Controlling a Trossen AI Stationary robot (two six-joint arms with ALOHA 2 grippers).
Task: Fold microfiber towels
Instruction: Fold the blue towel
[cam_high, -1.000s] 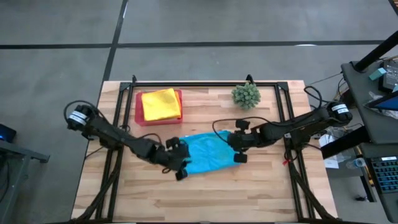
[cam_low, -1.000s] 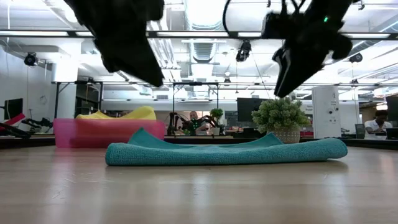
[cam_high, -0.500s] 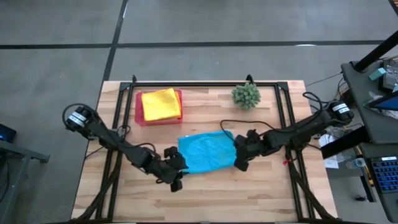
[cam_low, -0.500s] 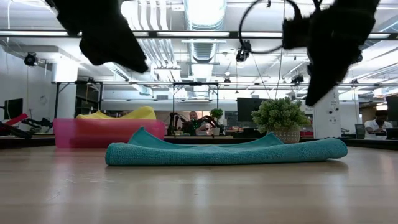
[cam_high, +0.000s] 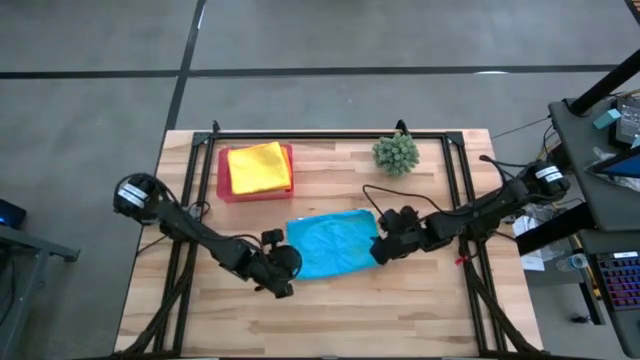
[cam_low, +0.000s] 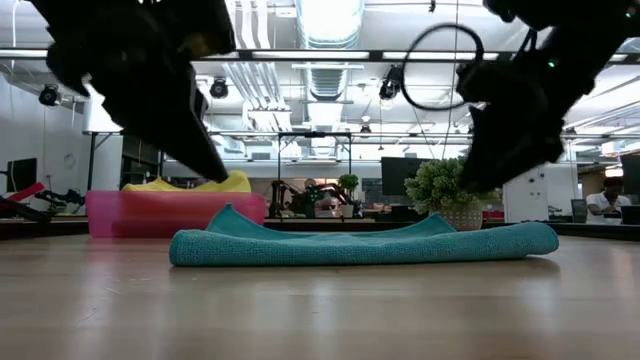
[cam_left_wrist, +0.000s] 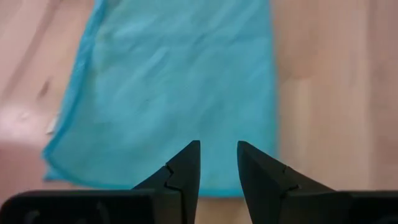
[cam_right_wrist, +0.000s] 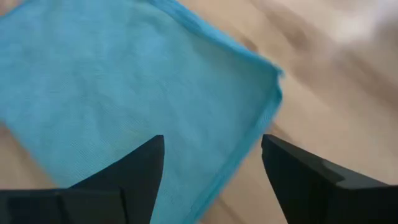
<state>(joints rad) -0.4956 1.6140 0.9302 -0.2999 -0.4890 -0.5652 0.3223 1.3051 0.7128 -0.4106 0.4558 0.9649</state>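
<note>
the worktop is of light wood planks with a black frame on it. on its middle lies the blue towel, flat and folded, with nothing on top of it. in the low view the blue towel is a low long shape on the wood, a little raised at its two ends.

the left arm comes in from the left side, and the left claw is at the left edge of the blue towel, above it and not touching (the low view shows it hanging over the cloth). in the left wrist view the left claw has its fingers only a small way apart, with nothing between them, and the blue towel is spread under them.

the right arm comes in from the right side, and the right claw is at the right edge of the blue towel. in the right wrist view the right claw stands wide open and holds nothing, over one corner of the blue towel.

at the far side of the worktop is a pink tray, well apart from the blue towel, and a yellow towel lies folded in it. to the right of the tray, near the far edge, stands a small green plant.
</note>
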